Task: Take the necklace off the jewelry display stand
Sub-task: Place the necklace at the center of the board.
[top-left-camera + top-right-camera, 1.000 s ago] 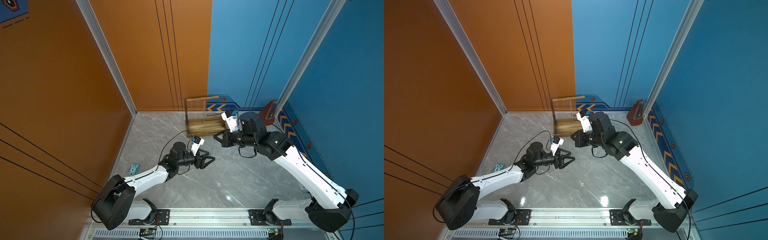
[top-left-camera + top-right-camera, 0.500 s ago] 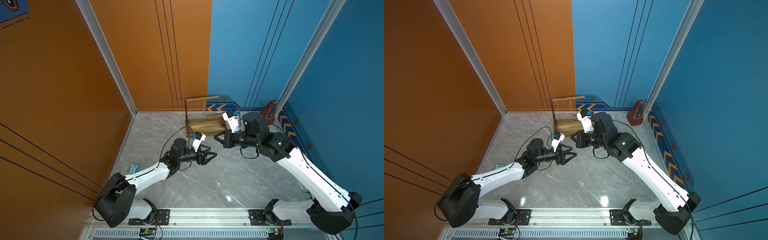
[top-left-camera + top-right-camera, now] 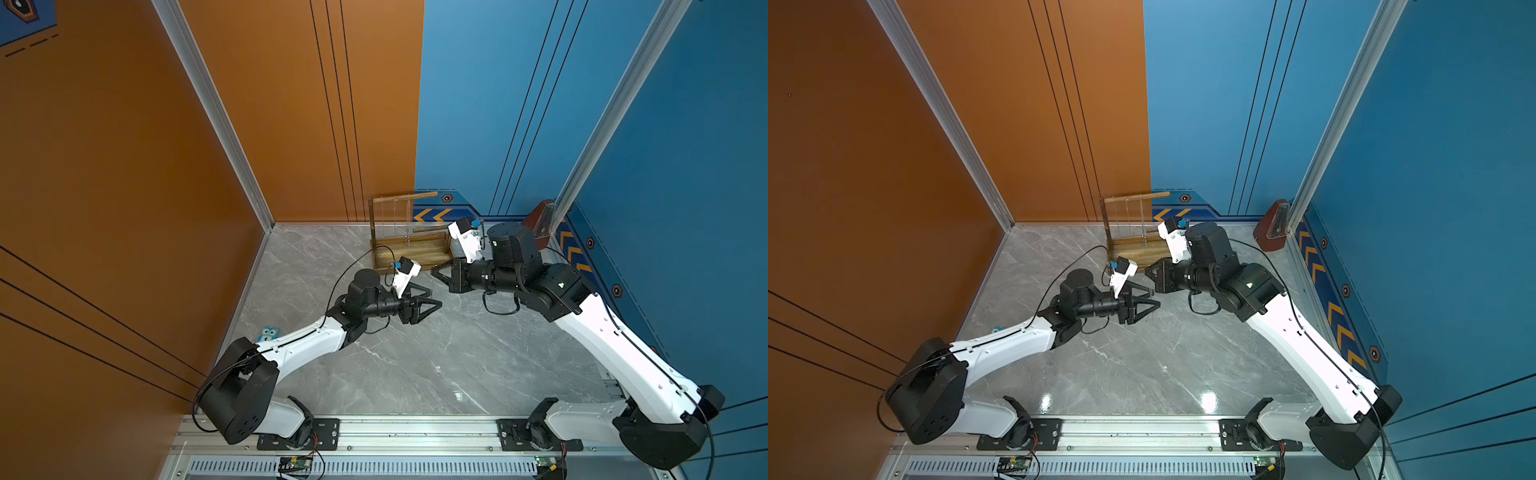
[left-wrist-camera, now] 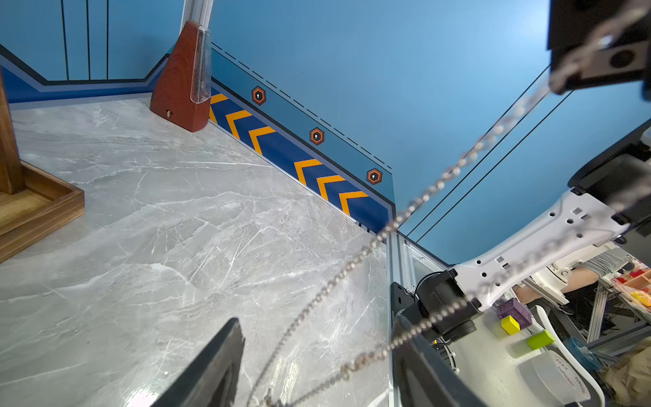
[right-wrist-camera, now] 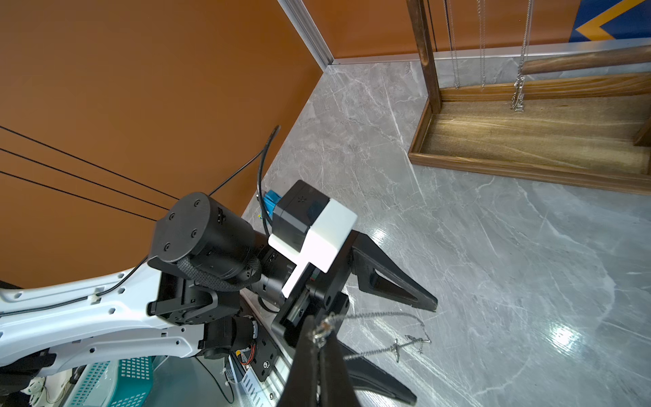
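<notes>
Change: left gripper [image 3: 435, 298] sits closer to the right gripper [image 3: 434, 272] and to the jewelry display stand [image 3: 372, 232] than 1 second ago; the right arm is almost where it was then.
Right gripper: jaws pressed together on the necklace [image 5: 387, 349], pinching its silver chain right at the tips in the right wrist view.
Necklace: off the stand and hanging from the right gripper, out in front of the tray; the loop droops above the grey marble floor [image 5: 528, 282], with a small charm at its low end.
Left gripper: open, its 2 black fingers [image 5: 421, 301] spread apart level with the hanging loop. In the left wrist view the necklace [image 4: 422, 192] runs down from the blurred right gripper [image 4: 599, 53] and passes between them. Whether it touches a finger I cannot tell.
Grippers together: in both top views the 2 point at each other, tips near but apart.
Stand: upright by the back wall where the orange and blue panels meet, with its tray on the floor; other thin chains [image 5: 521, 53] hang from the long crossbar.
Elsewhere: red-brown wooden pyramid [image 3: 1273, 228] in the far corner on the right arm's side; small blue owl card [image 3: 269, 332] at the floor's edge beside the left arm.
</notes>
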`<state>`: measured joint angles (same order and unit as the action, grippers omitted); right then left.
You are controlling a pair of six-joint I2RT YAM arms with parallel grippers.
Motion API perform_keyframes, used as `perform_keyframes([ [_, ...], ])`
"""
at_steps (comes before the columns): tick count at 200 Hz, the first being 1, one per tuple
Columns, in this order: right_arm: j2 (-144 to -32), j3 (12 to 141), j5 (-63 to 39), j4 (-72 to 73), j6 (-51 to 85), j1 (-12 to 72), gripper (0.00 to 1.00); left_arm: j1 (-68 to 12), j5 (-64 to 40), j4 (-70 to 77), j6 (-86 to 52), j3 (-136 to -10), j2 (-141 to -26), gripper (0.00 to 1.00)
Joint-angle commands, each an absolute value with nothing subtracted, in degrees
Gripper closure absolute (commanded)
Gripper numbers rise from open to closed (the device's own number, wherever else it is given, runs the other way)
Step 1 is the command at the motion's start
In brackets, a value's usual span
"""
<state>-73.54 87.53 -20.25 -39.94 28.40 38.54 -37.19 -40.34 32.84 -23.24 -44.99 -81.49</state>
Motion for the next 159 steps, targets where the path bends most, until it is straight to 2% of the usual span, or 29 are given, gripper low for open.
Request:
perform_keyframes([
  [1, -72.9, 88.1, -22.0, -40.9, 28.6, 38.1, 1.0, -37.6, -42.7, 33.3, -22.2, -47.1, -82.1, 0.4],
  [71, -73.4, 88.6, -22.4, -40.9, 29.2, 37.1, 1.0, -38.3, -42.8, 33.3, -22.8, -46.9, -81.6, 0.59],
  [91, -73.8, 89.0, -22.6, -40.8, 29.2, 37.0, 1.0, -38.5, -42.4, 33.3, -22.9, -46.3, -81.5, 0.74],
  [124, -74.5, 89.1, -22.5, -40.8, 29.3, 37.0, 1.0, -38.8, -40.8, 33.3, -23.2, -45.2, -81.0, 0.91],
  [144, -74.8, 89.1, -22.0, -40.9, 29.3, 37.1, 1.0, -38.9, -39.0, 33.3, -23.2, -44.1, -80.3, 0.98],
  [159, -75.0, 88.9, -21.6, -40.9, 29.3, 37.1, 1.0, -38.9, -37.3, 33.3, -23.6, -43.3, -79.9, 1.0],
])
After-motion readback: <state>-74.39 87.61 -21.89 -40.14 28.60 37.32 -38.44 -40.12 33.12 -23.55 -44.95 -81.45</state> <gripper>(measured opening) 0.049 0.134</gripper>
